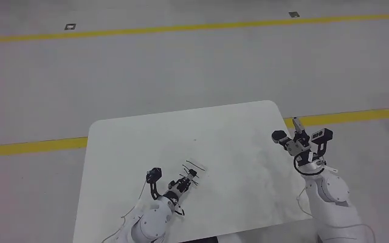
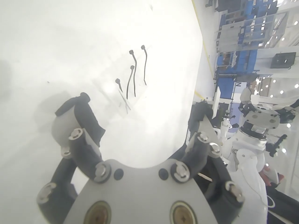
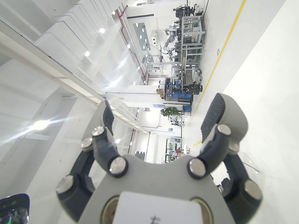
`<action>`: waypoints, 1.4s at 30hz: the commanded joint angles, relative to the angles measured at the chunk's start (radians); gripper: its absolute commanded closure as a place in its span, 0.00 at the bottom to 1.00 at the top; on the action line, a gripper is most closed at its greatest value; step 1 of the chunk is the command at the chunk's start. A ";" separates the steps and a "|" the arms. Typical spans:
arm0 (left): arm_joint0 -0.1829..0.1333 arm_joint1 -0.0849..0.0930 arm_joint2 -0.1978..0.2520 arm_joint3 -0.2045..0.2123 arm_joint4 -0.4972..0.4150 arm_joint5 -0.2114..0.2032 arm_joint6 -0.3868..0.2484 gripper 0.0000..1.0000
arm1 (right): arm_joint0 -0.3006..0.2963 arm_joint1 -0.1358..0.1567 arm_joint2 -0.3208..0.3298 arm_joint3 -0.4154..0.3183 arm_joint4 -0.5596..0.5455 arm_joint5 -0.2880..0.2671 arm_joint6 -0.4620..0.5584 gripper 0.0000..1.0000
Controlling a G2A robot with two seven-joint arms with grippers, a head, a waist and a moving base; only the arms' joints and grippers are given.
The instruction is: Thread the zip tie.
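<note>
Holding my left gripper (image 2: pixel 141 104) just above the table (image 2: pixel 70 36), I have both fingers spread wide with nothing between them. My right gripper (image 3: pixel 163 111) is likewise open and empty. It sits beyond the table's right edge and faces out into the room, well apart from the work.

Hazards from this position, as I judge them:

1. Double pick. The zip ties (image 2: pixel 132 67) lie close together, and the two middle ones nearly run side by side. A wide closing stroke could gather more than one.
2. Missed pinch. Each tie is thin and lies flat on the table (there is little to get a finger pad under). A shallow descent would close on air, and a deep one would press my fingertips into the surface.
3. Flick-out. A tie caught at its edge could spring sideways out of the group.
4. No partner. Threading needs the tail fed into the head, and my right gripper is too far off to assist until it comes in.

Position of the work: the ties lie on the table ahead of my left fingertips, near but not touching. Their square heads point away from me and their tails trail back toward me. The nearest tie (image 2: pixel 117 81) lies just in front of one finger, off the centre line of my opening.
</note>
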 commanded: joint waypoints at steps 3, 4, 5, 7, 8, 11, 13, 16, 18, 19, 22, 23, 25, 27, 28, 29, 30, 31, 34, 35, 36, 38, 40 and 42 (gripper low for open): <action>0.000 0.000 0.000 0.000 -0.001 0.000 0.000 0.00 | 0.000 0.000 0.000 0.000 0.000 0.000 0.000 0.00; 0.000 0.000 0.000 0.000 -0.001 0.000 0.000 0.00 | 0.000 0.000 0.000 0.000 0.000 0.000 0.000 0.00; -0.006 -0.001 0.010 -0.019 0.007 -0.002 -0.010 0.00 | 0.000 0.000 0.000 0.000 0.000 0.000 0.000 0.00; -0.015 -0.003 0.027 -0.035 0.031 0.000 -0.028 0.00 | 0.000 0.000 0.000 0.000 0.000 0.000 0.000 0.00; -0.017 -0.004 0.029 -0.035 0.041 0.000 -0.030 0.00 | 0.000 0.000 0.000 0.000 0.000 0.000 0.000 0.00; -0.021 -0.009 0.031 -0.044 0.072 0.000 -0.056 0.00 | 0.000 0.000 0.000 0.000 0.000 0.000 0.000 0.00; -0.028 -0.015 0.027 -0.048 0.121 0.000 -0.075 0.00 | 0.000 0.000 0.000 0.000 0.000 0.000 0.000 0.00; -0.032 -0.031 0.012 -0.050 0.201 0.000 -0.101 0.00 | 0.000 0.000 0.000 0.000 0.000 0.000 0.000 0.00; -0.023 -0.045 -0.008 -0.048 0.238 0.000 -0.117 0.00 | 0.000 0.000 0.000 0.000 0.000 0.000 0.000 0.00; -0.018 -0.056 -0.023 -0.048 0.283 0.000 -0.134 0.00 | 0.000 0.000 0.000 0.000 0.000 0.000 0.000 0.00; -0.009 -0.065 -0.037 -0.053 0.309 0.000 -0.153 0.00 | 0.000 0.000 0.000 0.000 0.000 0.000 0.000 0.00; -0.009 -0.065 -0.037 -0.053 0.309 0.000 -0.153 0.00 | 0.000 0.000 0.000 0.000 0.000 0.000 0.000 0.00; -0.009 -0.065 -0.037 -0.053 0.309 0.000 -0.153 0.00 | 0.000 0.000 0.000 0.000 0.000 0.000 0.000 0.00; -0.009 -0.065 -0.037 -0.053 0.309 0.000 -0.153 0.00 | 0.000 0.000 0.000 0.000 0.000 0.000 0.000 0.00; -0.009 -0.065 -0.037 -0.053 0.309 0.000 -0.153 0.00 | 0.000 0.000 0.000 0.000 0.000 0.000 0.000 0.00; -0.009 -0.065 -0.037 -0.053 0.309 0.000 -0.153 0.00 | 0.000 0.000 0.000 0.000 0.000 0.000 0.000 0.00; -0.009 -0.065 -0.037 -0.053 0.309 0.000 -0.153 0.00 | 0.000 0.000 0.000 0.000 0.000 0.000 0.000 0.00; -0.009 -0.065 -0.037 -0.053 0.309 0.000 -0.153 0.00 | 0.000 0.000 0.000 0.000 0.000 0.000 0.000 0.00; -0.014 -0.066 -0.008 -0.067 0.396 0.000 -0.164 0.00 | 0.000 0.000 0.000 0.000 0.000 0.000 0.000 0.00; -0.015 -0.069 -0.008 -0.072 0.428 0.000 -0.167 0.00 | 0.000 0.000 0.000 0.000 0.000 0.000 0.000 0.00; -0.014 -0.074 -0.006 -0.085 0.451 0.000 -0.179 0.00 | 0.000 0.000 0.000 0.000 0.000 0.000 0.000 0.00; -0.007 -0.085 -0.015 -0.094 0.502 0.000 -0.198 0.00 | 0.000 0.000 0.000 0.000 0.000 0.000 0.000 0.00; 0.010 -0.104 -0.027 -0.112 0.561 0.000 -0.237 0.00 | 0.000 0.000 0.000 0.000 0.000 0.000 0.000 0.00; 0.027 -0.123 -0.043 -0.130 0.636 0.000 -0.274 0.00 | 0.000 0.000 0.000 0.000 0.000 0.000 0.000 0.00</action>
